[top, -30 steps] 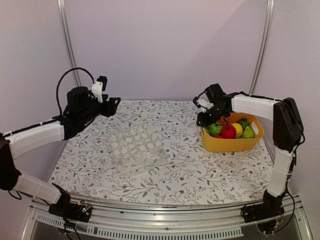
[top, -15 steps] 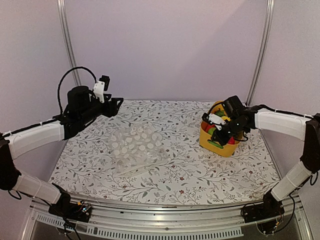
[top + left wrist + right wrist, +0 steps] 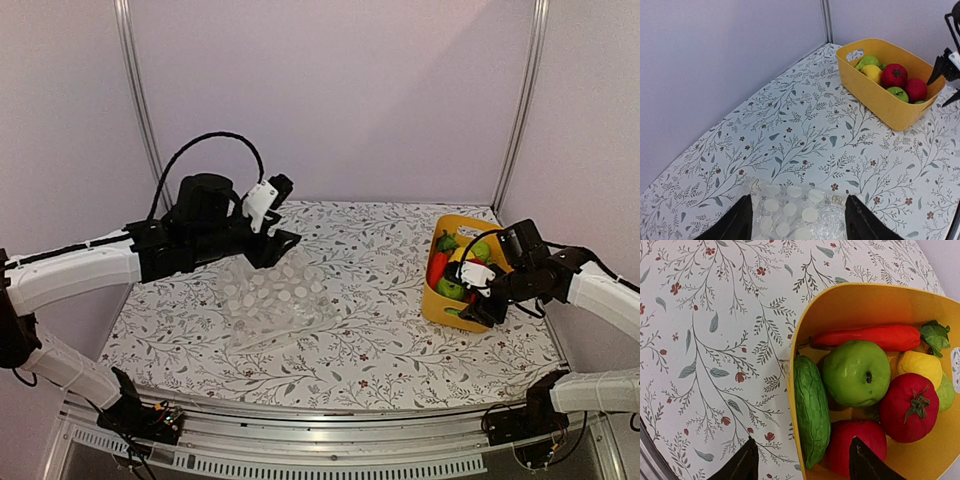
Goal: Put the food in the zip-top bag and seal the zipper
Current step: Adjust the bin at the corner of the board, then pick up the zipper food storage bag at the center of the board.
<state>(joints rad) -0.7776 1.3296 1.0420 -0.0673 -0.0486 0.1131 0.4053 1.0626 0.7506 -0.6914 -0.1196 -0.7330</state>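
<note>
Open tabletop (image 3: 370, 290) lies between the zip-top bag (image 3: 272, 298) at nine o'clock and the yellow bin (image 3: 441, 306) at three, whose packed food (image 3: 856, 371) seemingly leaves little finger room.

Brightness: even and fairly bright in all three views.
Source: soft, diffuse light from overhead.
Shadows: faint and soft-edged — a thin one along the base of the yellow bin (image 3: 880, 102).
Glare: a mild sheen on the green apple (image 3: 856, 372) and pale glints on the zip-top bag (image 3: 272, 300).
Focus: the left gripper (image 3: 797, 220) is dark and soft-edged; the tabletop is sharp.
Distortion: the top view's frame posts lean outward — mild.
</note>
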